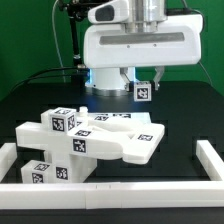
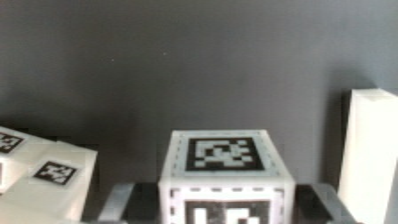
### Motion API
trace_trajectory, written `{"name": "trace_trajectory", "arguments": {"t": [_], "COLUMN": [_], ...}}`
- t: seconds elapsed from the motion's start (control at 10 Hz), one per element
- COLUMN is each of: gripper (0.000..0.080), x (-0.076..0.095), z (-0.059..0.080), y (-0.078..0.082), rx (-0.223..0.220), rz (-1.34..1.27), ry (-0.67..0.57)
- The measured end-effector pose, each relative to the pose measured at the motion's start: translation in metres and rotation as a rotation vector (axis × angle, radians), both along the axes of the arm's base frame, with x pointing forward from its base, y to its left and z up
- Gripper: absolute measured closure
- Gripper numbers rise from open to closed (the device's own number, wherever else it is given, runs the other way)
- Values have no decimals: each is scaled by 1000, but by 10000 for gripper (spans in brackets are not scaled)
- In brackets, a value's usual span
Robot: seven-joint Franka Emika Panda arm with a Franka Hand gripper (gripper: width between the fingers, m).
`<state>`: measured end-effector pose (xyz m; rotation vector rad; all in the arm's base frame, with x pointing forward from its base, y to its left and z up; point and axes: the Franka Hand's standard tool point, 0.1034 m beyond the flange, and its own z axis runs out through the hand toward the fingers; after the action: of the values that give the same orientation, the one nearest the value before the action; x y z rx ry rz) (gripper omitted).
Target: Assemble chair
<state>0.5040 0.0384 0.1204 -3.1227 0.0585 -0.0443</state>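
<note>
The pincer (image 1: 141,88) is closed on a small tagged cube (image 1: 142,92), holding it up off the black desk (image 1: 185,115) at the back of the scene, under the arm's white housing. In the wrist view the same cube (image 2: 224,170) sits between two dark fingers (image 2: 125,200), its top and front faces each bearing a black-and-white tag.

The exterior view shows the rest of the chair: a chunky white cluster of slabs and blocks (image 1: 95,135) lying low on the desk toward that view's left, well apart from the held cube, with tags on several faces. White border rails (image 1: 215,165) frame the front and sides. The wrist view catches only tagged corners of the cluster (image 2: 45,170) and a white upright rail (image 2: 368,150).

The background is green.
</note>
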Motion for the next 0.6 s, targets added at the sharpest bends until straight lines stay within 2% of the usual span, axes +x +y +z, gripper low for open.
{"name": "trace_trajectory", "arguments": {"t": [0.2,0.3,0.6], "gripper": [515,515,515], "x": [0,1,42], "z": [0,3,48], "y": [-1,-6,-79], "rx": [0,1,11], "rz": [-1,54,208], "ry": [0,10,-3]}}
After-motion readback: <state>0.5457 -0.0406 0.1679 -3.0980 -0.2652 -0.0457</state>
